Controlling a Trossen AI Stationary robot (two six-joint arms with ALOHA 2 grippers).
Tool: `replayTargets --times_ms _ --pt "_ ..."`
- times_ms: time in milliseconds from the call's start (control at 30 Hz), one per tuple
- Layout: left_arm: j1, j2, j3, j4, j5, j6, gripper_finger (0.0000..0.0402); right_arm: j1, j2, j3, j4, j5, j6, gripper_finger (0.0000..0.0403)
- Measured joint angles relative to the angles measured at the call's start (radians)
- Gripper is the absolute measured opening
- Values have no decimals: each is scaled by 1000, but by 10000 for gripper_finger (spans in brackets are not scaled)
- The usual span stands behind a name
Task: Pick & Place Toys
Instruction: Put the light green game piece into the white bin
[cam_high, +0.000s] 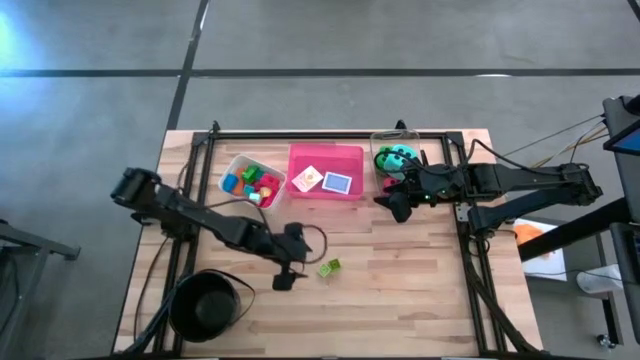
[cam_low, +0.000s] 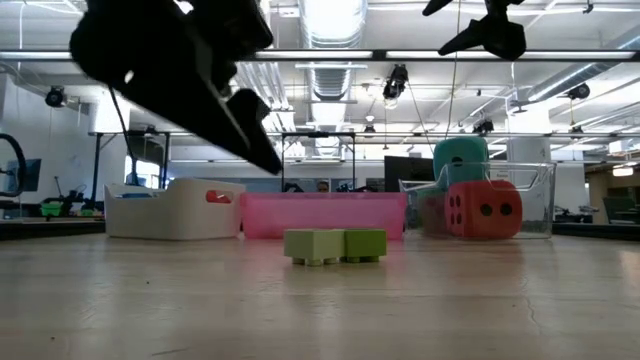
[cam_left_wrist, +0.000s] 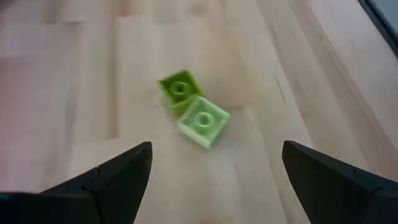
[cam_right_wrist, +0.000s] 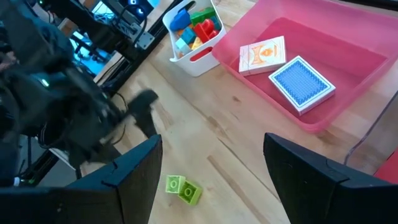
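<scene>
Two small green blocks (cam_high: 329, 267) lie joined side by side on the bare table near its middle; they also show in the left wrist view (cam_left_wrist: 193, 109), the right wrist view (cam_right_wrist: 184, 188) and the low view (cam_low: 335, 245). My left gripper (cam_high: 285, 272) is open and empty just left of them, above the table. My right gripper (cam_high: 396, 205) is open and empty, raised in front of the clear tray (cam_high: 400, 140) that holds the teal and red dice (cam_low: 470, 195). Two packs of cards (cam_right_wrist: 283, 71) lie in the pink tray (cam_high: 325, 170). Several bright blocks fill the white tray (cam_high: 252, 180).
A black round bowl (cam_high: 205, 305) stands at the table's near left corner. The three trays stand in a row along the far side. Bare wood lies between the trays and the near edge, to the right of the green blocks.
</scene>
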Motion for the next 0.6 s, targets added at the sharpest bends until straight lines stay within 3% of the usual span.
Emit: replayTargets --times_ms 333,600 --pt "7 140 34 103 91 221 362 3 0 0 10 -8 15 271" --pt "25 180 40 127 153 271 362 21 0 0 10 -8 15 271"
